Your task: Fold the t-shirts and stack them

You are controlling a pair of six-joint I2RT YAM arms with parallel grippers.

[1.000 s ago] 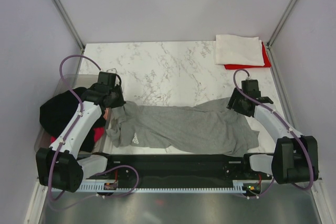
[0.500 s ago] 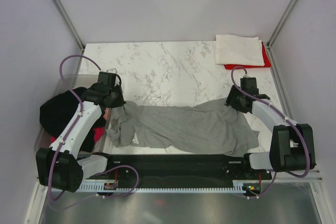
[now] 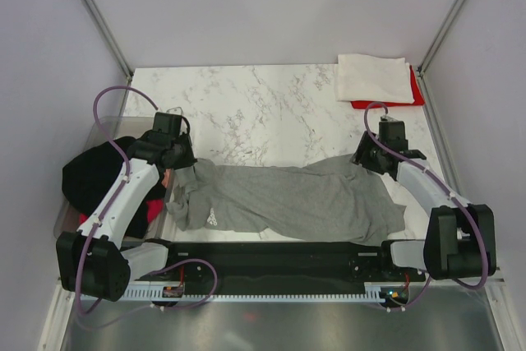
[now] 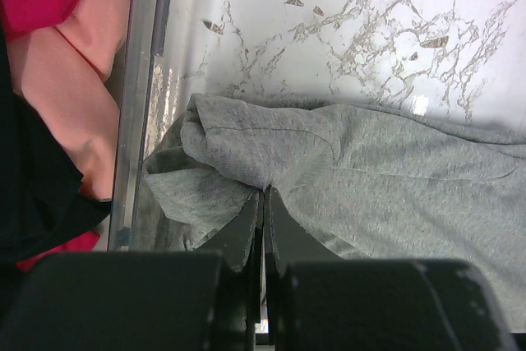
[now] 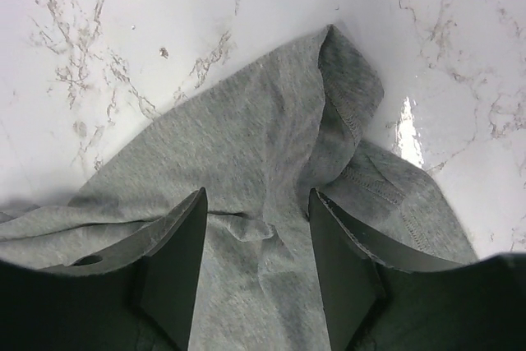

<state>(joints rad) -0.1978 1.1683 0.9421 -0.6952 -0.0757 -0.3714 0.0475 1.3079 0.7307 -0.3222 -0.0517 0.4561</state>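
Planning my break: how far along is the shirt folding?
Done: white t-shirt folded on the red t-shirt, far right corner. In hand: grey t-shirt lies unfolded; left gripper shut on its left end, right gripper open astride its right end. Left: folding it, plus black t-shirt and pink t-shirt in the tub.

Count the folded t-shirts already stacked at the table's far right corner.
2: a white t-shirt on top, a red t-shirt beneath it; more could be hidden between them.
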